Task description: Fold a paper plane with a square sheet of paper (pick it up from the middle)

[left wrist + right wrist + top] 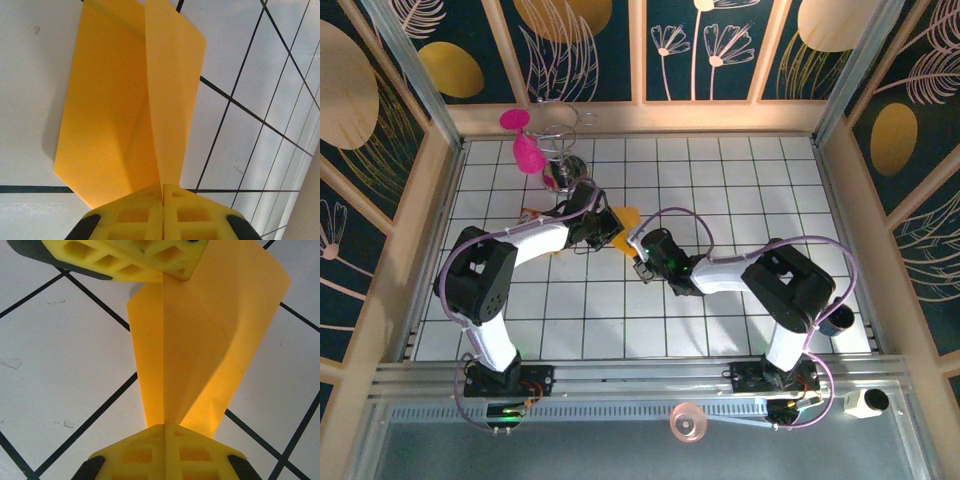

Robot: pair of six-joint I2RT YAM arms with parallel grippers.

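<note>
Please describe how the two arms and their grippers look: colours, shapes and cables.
Left arm and right arm have white links, bulky black joint housings and looping lavender cables. Left gripper and right gripper carry yellow fingers with square recesses and black side parts.

We note paper (115, 110): thin, matt, smooth, crisp crease. Left gripper (163, 187) fingers (135, 215): yellow plastic, matt, moulded pockets. Table (720, 180): white, smooth, faint sheen, few scuffs. Rail (650, 380) at near edge: ribbed grey metal, we reckon.
</note>
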